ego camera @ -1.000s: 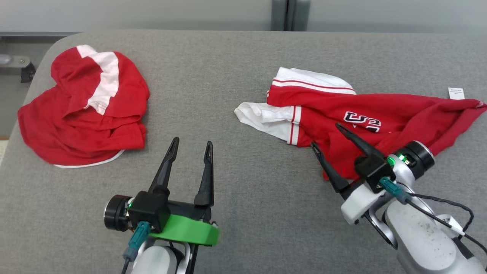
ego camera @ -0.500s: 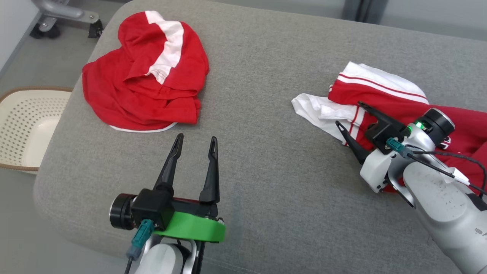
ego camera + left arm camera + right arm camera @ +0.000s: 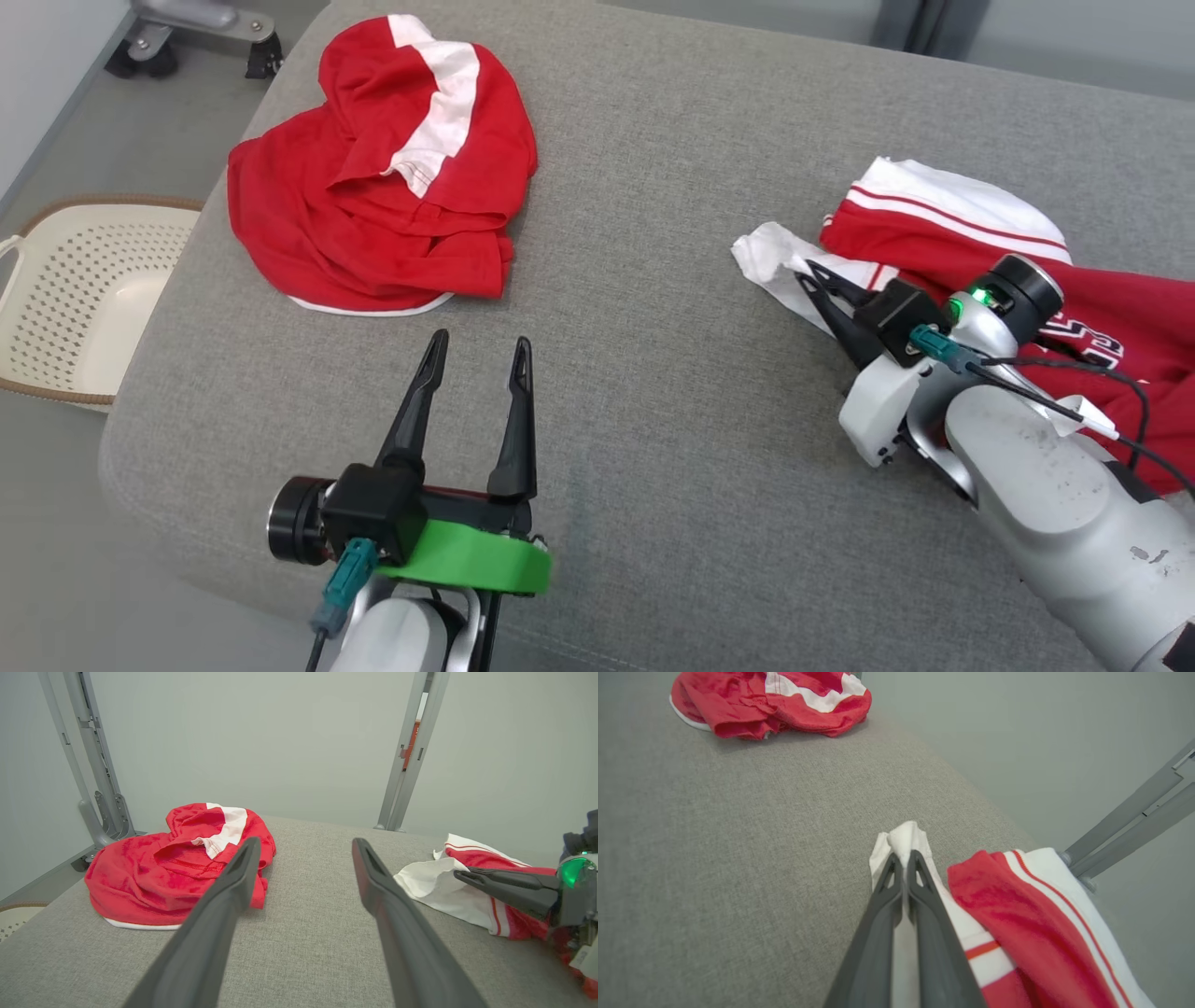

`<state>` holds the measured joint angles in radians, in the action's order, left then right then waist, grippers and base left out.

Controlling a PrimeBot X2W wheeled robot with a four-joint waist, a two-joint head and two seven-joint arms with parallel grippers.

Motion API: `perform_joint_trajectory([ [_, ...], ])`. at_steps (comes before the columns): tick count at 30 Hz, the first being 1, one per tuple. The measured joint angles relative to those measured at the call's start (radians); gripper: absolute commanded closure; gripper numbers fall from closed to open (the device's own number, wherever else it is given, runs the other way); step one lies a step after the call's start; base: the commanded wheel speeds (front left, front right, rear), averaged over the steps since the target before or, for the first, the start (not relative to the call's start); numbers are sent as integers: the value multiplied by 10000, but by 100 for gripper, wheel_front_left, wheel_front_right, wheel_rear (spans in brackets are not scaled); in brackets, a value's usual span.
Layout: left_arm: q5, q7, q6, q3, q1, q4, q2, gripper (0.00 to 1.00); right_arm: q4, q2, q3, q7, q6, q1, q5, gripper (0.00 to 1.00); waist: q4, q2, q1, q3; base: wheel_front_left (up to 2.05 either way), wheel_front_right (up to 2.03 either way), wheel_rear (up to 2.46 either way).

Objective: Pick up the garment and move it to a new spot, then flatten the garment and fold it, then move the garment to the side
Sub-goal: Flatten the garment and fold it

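Note:
The garment [image 3: 934, 233], a red and white shirt with dark letters, lies crumpled at the right of the grey padded surface [image 3: 653, 373]. Its white sleeve [image 3: 906, 837] points left. My right gripper [image 3: 805, 277] is shut on that sleeve, and the wrist view shows white cloth pinched between the two fingertips of the right gripper [image 3: 903, 856]. The sleeve's tip is slightly bunched upward. My left gripper [image 3: 481, 341] hovers open over bare fabric near the front edge, apart from both shirts, and holds nothing. From the left wrist view, the left gripper [image 3: 306, 842] points between the two garments.
A second red garment [image 3: 373, 205] with a white band lies heaped at the far left of the surface. A cream perforated basket [image 3: 93, 201] stands on the floor beyond the left edge. Grey metal frame posts [image 3: 411, 751] rise behind the surface.
The head camera has shifted, bringing the basket into view. My right gripper moved to the white sleeve and shut on it. The left gripper stayed open and shifted a little.

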<state>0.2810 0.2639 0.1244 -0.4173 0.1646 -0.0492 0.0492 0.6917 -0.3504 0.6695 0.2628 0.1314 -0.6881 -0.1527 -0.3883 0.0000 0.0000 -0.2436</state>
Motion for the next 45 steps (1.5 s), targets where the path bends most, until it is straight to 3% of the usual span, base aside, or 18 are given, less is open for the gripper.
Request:
perform_joint_trajectory([
  [6, -127, 0, -119, 184, -70, -130, 0, 0, -1473, 290, 763, 0, 0, 609, -895, 100, 404, 0, 0, 310, 0, 0, 0],
  [13, -282, 0, -278, 330, -319, -232, -2, 0, -2564, 81, 2412, 0, 0, 1520, -1845, 100, 932, 0, 0, 784, 0, 0, 0],
  [14, -295, 0, -293, 364, -365, -249, -2, 0, -2625, 15, 2614, 0, 0, 1615, -1962, 58, 1015, 0, 0, 848, 0, 0, 0],
  [15, -322, 0, -324, 397, -398, -261, -2, 0, -2598, -25, 2675, -6, 0, 1671, -2040, 0, 1081, 0, 0, 893, 0, 0, 0],
  [18, -357, 0, -364, 514, -513, -280, -2, 0, -2374, -207, 2663, -58, 2, 1785, -2173, 0, 1319, 0, 0, 1029, 0, 0, 0],
  [22, -414, 0, -426, 715, -593, -274, -2, 0, -2364, -240, 1835, -44, 0, 1850, -2243, 0, 1684, 0, 0, 1143, 0, 0, 0],
  [30, -493, 0, -454, 1007, -604, -257, -2, 0, -3035, -376, -1206, -4, 0, 2894, -2031, 0, 2443, 0, 0, 1300, 0, 0, 0],
  [37, -568, 2, -541, 1137, -641, -293, -2, 0, -4082, 763, -4510, 0, -4, 4850, -1244, 0, 3064, 0, 0, 1391, 0, 0, 0],
  [41, -623, 0, -566, 1137, -658, -330, -2, 0, -4598, 1549, -4951, 0, -4, 5684, -947, 0, 3320, 0, 0, 1394, 0, 0, 0],
  [45, -631, 0, -591, 1133, -650, -339, -2, 0, -4727, 1852, -4815, 0, -4, 5984, -775, 0, 3429, 0, 0, 1328, 0, 0, 0],
])
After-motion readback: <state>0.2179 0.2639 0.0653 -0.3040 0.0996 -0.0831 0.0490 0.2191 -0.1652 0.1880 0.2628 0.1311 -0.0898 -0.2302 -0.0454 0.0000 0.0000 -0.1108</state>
